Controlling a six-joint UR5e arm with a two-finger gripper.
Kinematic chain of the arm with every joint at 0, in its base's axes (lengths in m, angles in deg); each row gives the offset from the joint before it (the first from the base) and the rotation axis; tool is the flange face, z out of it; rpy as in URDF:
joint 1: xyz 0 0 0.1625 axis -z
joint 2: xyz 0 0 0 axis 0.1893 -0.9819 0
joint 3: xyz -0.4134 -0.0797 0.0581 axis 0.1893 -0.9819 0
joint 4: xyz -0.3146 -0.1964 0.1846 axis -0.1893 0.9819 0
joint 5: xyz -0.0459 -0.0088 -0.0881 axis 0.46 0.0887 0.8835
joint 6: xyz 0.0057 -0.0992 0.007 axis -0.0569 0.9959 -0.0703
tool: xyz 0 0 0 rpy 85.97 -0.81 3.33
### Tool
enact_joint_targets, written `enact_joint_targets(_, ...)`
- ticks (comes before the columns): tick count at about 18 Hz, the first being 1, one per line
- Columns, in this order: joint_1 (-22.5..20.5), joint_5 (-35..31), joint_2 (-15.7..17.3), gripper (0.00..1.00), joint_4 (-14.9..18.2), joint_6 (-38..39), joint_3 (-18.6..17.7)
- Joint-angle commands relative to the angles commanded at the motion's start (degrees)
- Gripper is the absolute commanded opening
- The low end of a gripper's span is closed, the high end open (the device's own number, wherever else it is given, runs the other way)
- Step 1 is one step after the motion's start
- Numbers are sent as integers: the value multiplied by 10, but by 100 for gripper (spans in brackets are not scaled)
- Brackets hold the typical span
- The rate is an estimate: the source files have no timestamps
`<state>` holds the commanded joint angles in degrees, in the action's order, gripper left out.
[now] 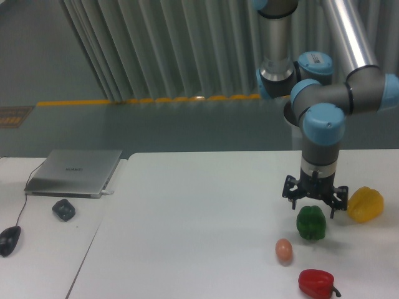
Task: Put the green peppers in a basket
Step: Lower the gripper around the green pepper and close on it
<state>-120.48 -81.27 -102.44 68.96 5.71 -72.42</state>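
Note:
The green pepper (311,223) is glossy dark green and sits on the white table (199,218) at the right. My gripper (313,204) hangs straight down directly above and just behind it, well clear of its top. The fingertips show spread apart, so the jaws are open. No basket shows in the view.
A yellow bell pepper (365,204) lies just right of the gripper. A brown egg (283,250) lies front-left of the green pepper. A red bell pepper (317,283) lies near the front edge. A laptop (75,172), a mouse (9,240) and a small dark object (63,209) sit on the left table.

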Motion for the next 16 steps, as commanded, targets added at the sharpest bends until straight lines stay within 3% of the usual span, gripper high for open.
enact_joint_targets(16, 9, -10, -22, 100, -16, -1, -2)
